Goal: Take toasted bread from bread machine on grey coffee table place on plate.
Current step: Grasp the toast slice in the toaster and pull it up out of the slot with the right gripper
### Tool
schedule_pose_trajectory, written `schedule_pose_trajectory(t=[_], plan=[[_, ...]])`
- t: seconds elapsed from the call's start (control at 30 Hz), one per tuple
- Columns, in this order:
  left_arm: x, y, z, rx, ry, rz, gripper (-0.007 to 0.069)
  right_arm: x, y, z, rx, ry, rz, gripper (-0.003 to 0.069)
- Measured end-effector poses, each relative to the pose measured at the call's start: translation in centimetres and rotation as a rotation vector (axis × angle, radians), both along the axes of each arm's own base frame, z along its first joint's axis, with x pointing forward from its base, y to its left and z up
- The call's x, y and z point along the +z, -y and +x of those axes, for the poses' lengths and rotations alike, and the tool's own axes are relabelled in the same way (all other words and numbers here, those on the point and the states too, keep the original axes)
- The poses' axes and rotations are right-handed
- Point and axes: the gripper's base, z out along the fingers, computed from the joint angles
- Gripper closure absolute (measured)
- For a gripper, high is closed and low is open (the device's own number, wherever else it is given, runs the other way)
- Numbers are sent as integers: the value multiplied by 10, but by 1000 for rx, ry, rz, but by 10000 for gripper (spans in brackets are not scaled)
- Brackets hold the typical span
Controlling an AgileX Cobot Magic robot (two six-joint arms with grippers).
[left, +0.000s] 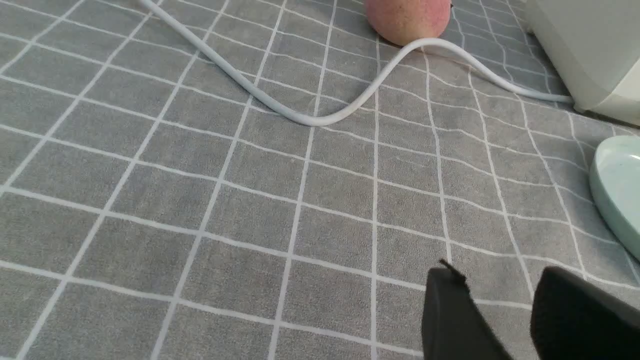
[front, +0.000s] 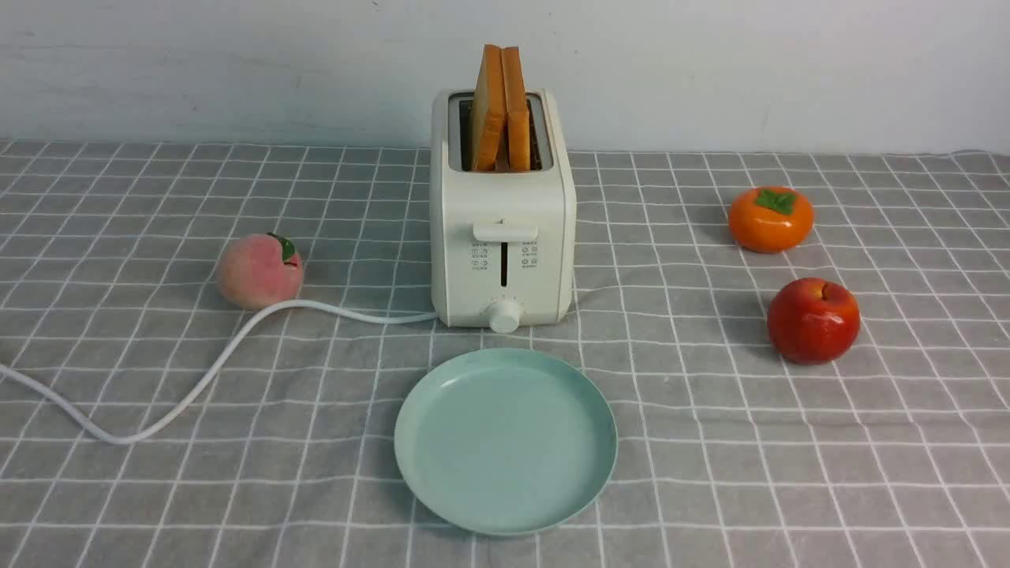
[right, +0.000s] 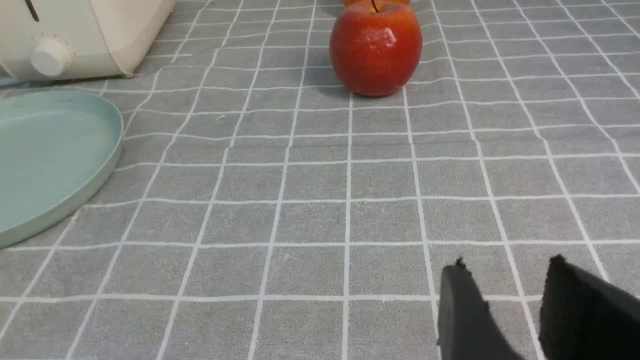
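Observation:
Two slices of toasted bread [front: 501, 110] stand upright in the slots of the cream-white bread machine [front: 502, 237] at the back middle of the grey coffee table [front: 710, 442]. In front of it lies the mint-green plate [front: 505, 440], with nothing on it. Neither arm shows in the front view. My left gripper [left: 500, 275] hovers over bare cloth, open with nothing between its fingers; the plate's rim [left: 617, 185] and the bread machine's corner [left: 595, 55] show beside it. My right gripper [right: 505, 265] is likewise open over bare cloth, the plate [right: 50, 155] and the bread machine [right: 85, 35] off to its side.
A peach [front: 259, 270] sits left of the bread machine, and the white cord [front: 197, 379] curves past it toward the table's left edge. An orange persimmon [front: 770, 218] and a red apple [front: 813, 319] stand at the right. A white wall runs behind the table.

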Motion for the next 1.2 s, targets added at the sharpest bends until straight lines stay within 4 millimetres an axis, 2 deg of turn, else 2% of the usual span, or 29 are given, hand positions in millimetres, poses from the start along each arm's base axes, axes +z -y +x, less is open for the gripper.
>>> schedule_pose_trajectory(t=[0.27, 0.37, 0.47, 0.57, 0.63, 0.67, 0.77, 0.97, 1.07, 1.13, 1.17, 1.2], plan=[[1, -1, 0, 2, 10, 39, 386, 1, 0, 0, 0, 6, 8, 419], [2, -1, 1, 4, 27, 28, 386, 3, -2, 1, 2, 41, 68, 419], [6, 0, 2, 13, 72, -47, 386, 11, -4, 3, -3, 126, 214, 419], [13, 3, 3, 31, 136, -232, 386, 20, -4, 4, -24, 200, 400, 419], [16, 3, 4, 39, 160, -313, 386, 22, -4, 4, -31, 218, 455, 419], [19, 4, 4, 50, 187, -428, 386, 24, -3, 4, -41, 241, 511, 419], [24, 4, 4, 54, 234, -505, 386, 26, -3, 4, -48, 257, 544, 419], [32, 3, 5, 48, 318, -545, 391, 34, 1, 4, -72, 325, 614, 419], [45, 1, 3, 29, 469, -572, 425, 62, 0, -2, -42, 389, 642, 419], [66, 0, -1, 5, 608, -590, 522, 113, -4, -13, 26, 441, 639, 419], [68, 0, -2, 3, 616, -591, 531, 112, -4, -11, 26, 426, 637, 419], [93, 0, -8, -18, 665, -578, 622, 148, -9, -14, 77, 385, 610, 419]])
